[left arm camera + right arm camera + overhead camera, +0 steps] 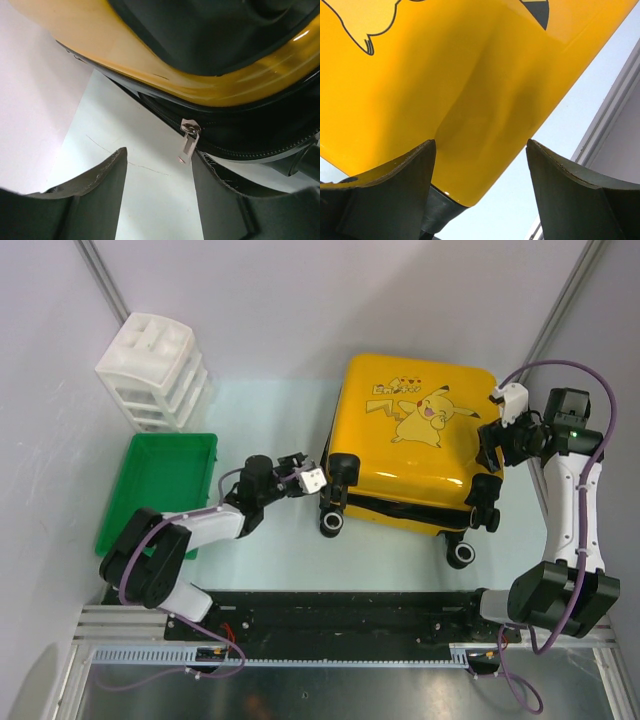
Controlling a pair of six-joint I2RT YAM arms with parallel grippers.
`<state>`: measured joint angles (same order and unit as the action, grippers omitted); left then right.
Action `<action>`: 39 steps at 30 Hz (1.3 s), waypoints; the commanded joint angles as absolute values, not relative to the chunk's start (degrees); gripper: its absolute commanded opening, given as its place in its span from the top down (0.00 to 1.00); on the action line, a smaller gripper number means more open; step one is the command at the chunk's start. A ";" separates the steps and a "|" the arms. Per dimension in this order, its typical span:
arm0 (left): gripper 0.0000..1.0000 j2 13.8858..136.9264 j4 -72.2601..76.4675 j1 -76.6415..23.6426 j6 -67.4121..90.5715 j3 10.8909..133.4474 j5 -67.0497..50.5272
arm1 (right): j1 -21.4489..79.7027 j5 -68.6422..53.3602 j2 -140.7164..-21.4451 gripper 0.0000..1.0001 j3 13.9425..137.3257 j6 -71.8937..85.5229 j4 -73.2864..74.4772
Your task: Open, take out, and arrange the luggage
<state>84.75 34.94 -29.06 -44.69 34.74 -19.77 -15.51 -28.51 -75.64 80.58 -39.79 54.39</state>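
Jaws apart, both grippers. Left gripper (159, 167): zipper pull (187, 146) hangs off-centre ahead; I should centre, then pinch squarely. Right gripper (481, 146): brace luggage (445, 75) corner.

Glossy, smooth plastic on the luggage (400, 465); shiny metal zipper pull (188, 147); glossy plastic tray (160, 490).

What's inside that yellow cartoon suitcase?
Nothing inside can be seen: the suitcase lies flat with its halves together. Only its yellow shell, black wheels and a metal zipper pull show.
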 commanded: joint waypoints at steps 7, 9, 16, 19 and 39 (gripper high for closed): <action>0.39 82.79 35.86 -30.50 -48.52 32.69 -22.15 | -17.05 -28.65 -73.65 0.22 80.42 -41.22 56.07; 0.40 83.84 35.86 -30.50 -47.64 34.09 -22.06 | -17.14 -28.92 -73.92 0.22 80.42 -41.05 56.08; 0.91 87.71 35.95 -29.28 -44.13 39.63 -25.13 | -17.31 -28.92 -73.74 0.22 80.51 -41.04 56.16; 1.00 85.70 35.42 -26.99 -42.19 39.29 -29.43 | -17.31 -29.35 -72.78 0.22 80.42 -42.10 56.77; 1.00 106.51 3.08 -19.60 -25.07 77.67 -37.10 | -16.79 -31.46 -71.54 0.23 80.42 -43.07 59.50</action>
<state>103.31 -0.58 -20.58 -32.10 67.99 -39.57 -16.84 -30.20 -71.46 80.47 -42.13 58.57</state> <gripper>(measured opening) 0.008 0.773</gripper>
